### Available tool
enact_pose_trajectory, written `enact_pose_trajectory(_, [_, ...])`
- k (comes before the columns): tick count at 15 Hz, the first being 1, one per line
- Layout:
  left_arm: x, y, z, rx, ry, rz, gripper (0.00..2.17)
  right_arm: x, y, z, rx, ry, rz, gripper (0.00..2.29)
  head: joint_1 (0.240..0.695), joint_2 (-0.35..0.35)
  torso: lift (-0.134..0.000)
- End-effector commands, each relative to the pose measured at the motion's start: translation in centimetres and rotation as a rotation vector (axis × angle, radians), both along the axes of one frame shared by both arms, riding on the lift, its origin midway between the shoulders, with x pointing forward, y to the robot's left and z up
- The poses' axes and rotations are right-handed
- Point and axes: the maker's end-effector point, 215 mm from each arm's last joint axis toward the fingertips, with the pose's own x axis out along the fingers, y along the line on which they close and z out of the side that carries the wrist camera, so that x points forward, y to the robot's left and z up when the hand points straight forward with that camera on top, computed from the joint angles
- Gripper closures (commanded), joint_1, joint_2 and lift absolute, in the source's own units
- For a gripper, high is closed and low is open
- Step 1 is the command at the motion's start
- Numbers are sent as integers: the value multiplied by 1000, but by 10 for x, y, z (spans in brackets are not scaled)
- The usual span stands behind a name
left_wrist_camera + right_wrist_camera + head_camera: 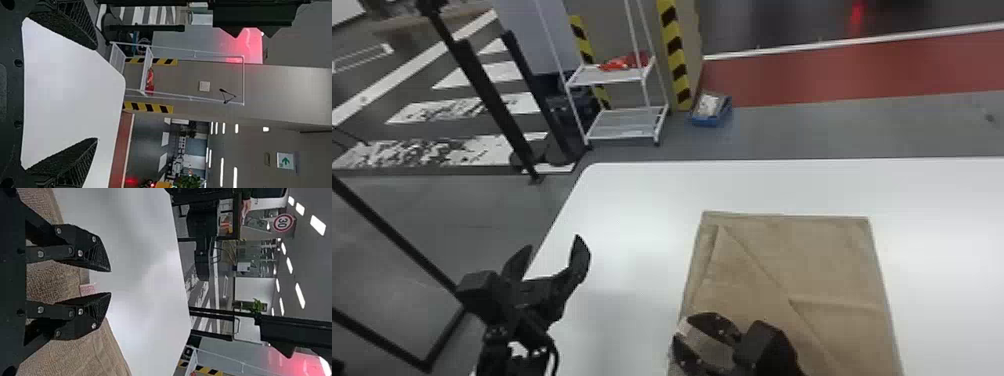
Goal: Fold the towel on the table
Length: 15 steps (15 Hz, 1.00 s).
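Towel (832, 250) lies flat on the white table (642, 200), with layers showing along its left side and a slanted line running across its top. It looks partly folded to me, so I think the step in hand is to get hold of it for one more fold, or to tidy the last one. The right gripper (110, 282) is over the towel's left edge, at the part near the robot, with its tips pointing out past that edge. Its fingers are a little apart, and a small pink and white tag (87, 290) on the towel's edge shows between them. I can't tell if they touch the cloth. The left gripper (552, 241) is well off to the left of the towel, wide open with no cloth in it. Next, the right one should go low, get the edge of the towel between its fingers and pinch it, then bring it over toward the other side. It may grab just the top layer, or drag the whole towel and make it crooked.
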Motion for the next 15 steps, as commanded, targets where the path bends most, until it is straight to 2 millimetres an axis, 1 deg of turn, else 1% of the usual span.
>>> enact_pose_trajectory(1, [2,-6,0,-1,-2,-17,39,11,-27,20,44,-21,-56,6,695,350,-115])
enact_pose_trajectory(2, [4,-18,-3,-5,1,-66,39,25,-53,46,109,-51,-116,26,695,350,-115])
enact_pose_trajectory(3, [6,-30,-4,-5,1,-117,36,37,-81,67,152,-81,-175,36,695,350,-115])
enact_pose_trajectory(4, [8,-46,-5,16,9,-182,36,52,-120,88,186,-124,-251,39,695,350,-115])
enact_pose_trajectory(5, [9,-66,-7,36,18,-262,36,65,-164,105,207,-162,-331,39,695,350,-115])
enact_pose_trajectory(6, [7,-83,-9,54,27,-337,36,75,-206,113,219,-179,-408,39,695,350,-115])
enact_pose_trajectory(7, [2,-102,-11,98,49,-428,36,87,-255,121,244,-194,-504,39,695,350,-115])
enact_pose_trajectory(8, [-3,-120,-16,140,75,-515,36,96,-303,123,249,-205,-602,39,695,350,-115])
enact_pose_trajectory(9, [-8,-135,-15,172,80,-589,39,100,-339,122,245,-211,-673,39,695,332,-115])
enact_pose_trajectory(10, [-15,-151,-11,197,72,-659,39,100,-377,116,239,-210,-735,43,695,261,-115])
enact_pose_trajectory(11, [-22,-164,-10,225,83,-706,39,96,-413,114,248,-223,-799,53,695,205,-115])
enact_pose_trajectory(12, [-29,-177,-11,272,104,-751,39,92,-441,111,255,-229,-846,63,695,153,-115])
enact_pose_trajectory(13, [-37,-193,-14,346,140,-816,39,86,-476,103,261,-224,-914,66,695,48,-115])
enact_pose_trajectory(14, [-44,-209,-19,403,175,-880,53,78,-507,96,258,-226,-965,70,695,-9,-115])
enact_pose_trajectory(15, [-51,-222,-24,423,205,-932,66,71,-534,89,253,-222,-1009,70,695,-59,-115])
